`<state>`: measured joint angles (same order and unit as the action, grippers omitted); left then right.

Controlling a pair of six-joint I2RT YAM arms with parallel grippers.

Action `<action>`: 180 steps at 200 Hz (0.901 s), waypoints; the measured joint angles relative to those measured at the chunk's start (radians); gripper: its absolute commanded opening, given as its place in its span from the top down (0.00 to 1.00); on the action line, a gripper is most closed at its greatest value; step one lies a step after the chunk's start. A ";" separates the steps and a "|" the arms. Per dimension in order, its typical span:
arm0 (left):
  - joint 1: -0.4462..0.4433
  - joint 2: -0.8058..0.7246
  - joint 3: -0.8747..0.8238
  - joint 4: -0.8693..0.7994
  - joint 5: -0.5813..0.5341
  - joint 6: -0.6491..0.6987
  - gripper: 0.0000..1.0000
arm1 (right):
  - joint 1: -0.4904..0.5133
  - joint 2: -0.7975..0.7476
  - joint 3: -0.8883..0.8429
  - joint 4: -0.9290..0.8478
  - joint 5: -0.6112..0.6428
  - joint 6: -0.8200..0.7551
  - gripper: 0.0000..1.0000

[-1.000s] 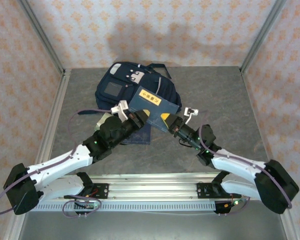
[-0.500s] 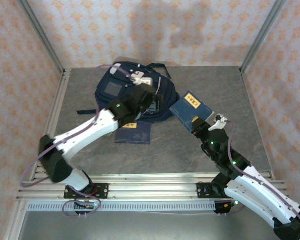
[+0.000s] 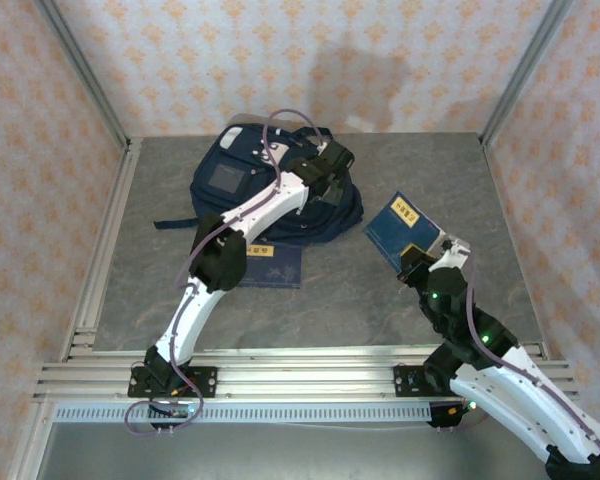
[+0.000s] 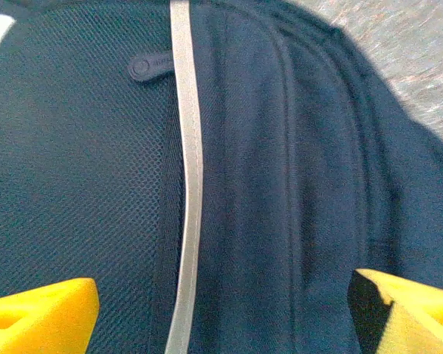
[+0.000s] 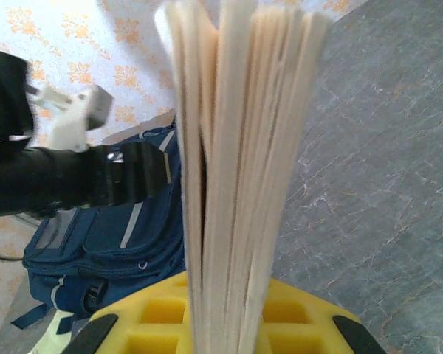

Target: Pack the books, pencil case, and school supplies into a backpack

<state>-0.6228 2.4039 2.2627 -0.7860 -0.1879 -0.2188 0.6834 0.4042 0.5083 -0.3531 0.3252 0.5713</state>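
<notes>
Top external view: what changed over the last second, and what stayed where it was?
The left gripper let go of the thin navy blue book with the yellow label, opened, and swung up over the large navy blue fabric backpack. The right gripper kept its grip on that book and carried it right, away from the backpack. The backpack and the second navy blue book on the grey table stayed put.
</notes>
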 measured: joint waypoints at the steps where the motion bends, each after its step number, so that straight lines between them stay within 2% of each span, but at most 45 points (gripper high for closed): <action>1: 0.002 0.005 0.002 0.000 0.004 0.000 0.12 | 0.000 0.000 0.000 0.000 0.000 -0.001 1.00; 24: 0.017 0.040 0.013 -0.004 0.051 -0.011 0.17 | 0.000 0.000 -0.002 0.000 0.000 -0.020 1.00; 34: 0.017 0.053 0.026 -0.006 0.062 -0.018 0.25 | 0.000 0.000 -0.006 0.001 0.000 -0.026 1.00; 42: 0.016 0.063 0.043 -0.006 0.070 -0.026 0.35 | -0.002 0.000 -0.011 0.001 0.000 -0.031 1.00; 71: 0.016 0.093 0.105 -0.010 0.080 -0.027 0.82 | -0.004 0.002 -0.024 0.001 0.001 -0.038 1.00; 84: 0.016 0.105 0.119 -0.010 0.084 -0.023 1.00 | -0.006 0.005 -0.025 0.002 0.001 -0.045 1.00; 146: 0.015 0.109 0.119 -0.018 0.084 -0.007 1.00 | -0.027 0.068 -0.010 0.009 -0.012 -0.087 1.00; 180: 0.021 0.034 0.091 -0.029 0.100 0.013 1.00 | -0.060 0.148 0.048 0.020 -0.064 -0.097 1.00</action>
<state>-0.6014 2.4382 2.3539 -0.8150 -0.0883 -0.2058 0.6231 0.5518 0.5564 -0.3332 0.2611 0.4747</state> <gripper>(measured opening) 0.043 0.113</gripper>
